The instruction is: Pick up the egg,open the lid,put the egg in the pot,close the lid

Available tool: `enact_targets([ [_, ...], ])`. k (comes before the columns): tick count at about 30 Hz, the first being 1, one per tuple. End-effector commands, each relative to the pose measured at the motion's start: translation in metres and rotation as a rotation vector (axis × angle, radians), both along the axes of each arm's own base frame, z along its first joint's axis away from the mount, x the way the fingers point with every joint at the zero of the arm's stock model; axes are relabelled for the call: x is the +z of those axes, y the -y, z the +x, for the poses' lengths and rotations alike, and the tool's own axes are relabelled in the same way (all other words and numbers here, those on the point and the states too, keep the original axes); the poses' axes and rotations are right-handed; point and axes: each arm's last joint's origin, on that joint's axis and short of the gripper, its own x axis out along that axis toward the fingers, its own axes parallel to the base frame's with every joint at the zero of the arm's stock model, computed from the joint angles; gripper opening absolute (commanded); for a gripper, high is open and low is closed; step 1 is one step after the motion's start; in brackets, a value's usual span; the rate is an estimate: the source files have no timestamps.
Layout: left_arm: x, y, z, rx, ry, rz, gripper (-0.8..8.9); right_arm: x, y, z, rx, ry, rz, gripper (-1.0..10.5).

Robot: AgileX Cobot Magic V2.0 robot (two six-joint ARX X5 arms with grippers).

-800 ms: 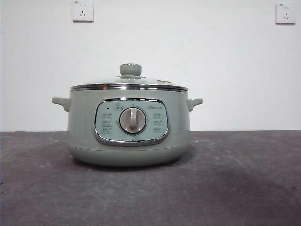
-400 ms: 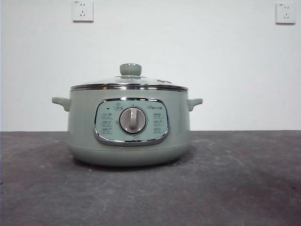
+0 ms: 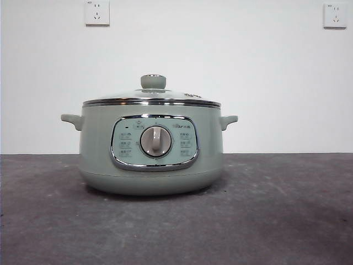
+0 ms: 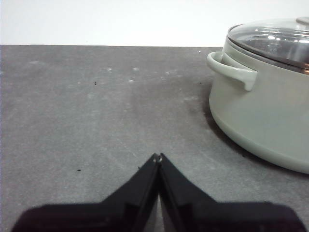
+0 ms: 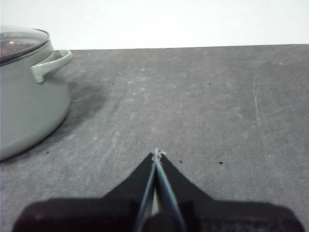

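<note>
The sage-green pot (image 3: pixel 151 149) stands in the middle of the dark table, its control panel and silver dial (image 3: pixel 155 141) facing the front camera. The glass lid (image 3: pixel 151 98) sits on the pot with its green knob (image 3: pixel 153 81) on top. The egg is not in view. My left gripper (image 4: pixel 158 157) is shut and empty above the table, apart from the pot (image 4: pixel 265 106) and its side handle (image 4: pixel 231 70). My right gripper (image 5: pixel 157 153) is shut and empty, apart from the pot (image 5: pixel 26 96) on its other side. Neither gripper shows in the front view.
A white wall stands behind the table, with two sockets (image 3: pixel 97 12) (image 3: pixel 335 15) high on it. The grey table top (image 3: pixel 287 210) stretches to both sides of the pot.
</note>
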Motion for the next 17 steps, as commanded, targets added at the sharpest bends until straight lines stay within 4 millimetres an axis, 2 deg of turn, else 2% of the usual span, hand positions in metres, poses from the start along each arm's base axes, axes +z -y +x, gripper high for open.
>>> enact_targets([
  [1, -0.003, -0.0002, 0.0005, 0.001, -0.009, -0.006, -0.04, -0.0028, 0.0001, 0.0005, -0.001, -0.003, -0.002, 0.0],
  [17, -0.0037, -0.0002, 0.0008, 0.001, -0.018, -0.007, -0.04, -0.0027, 0.0001, 0.0005, -0.001, -0.003, -0.002, 0.0],
])
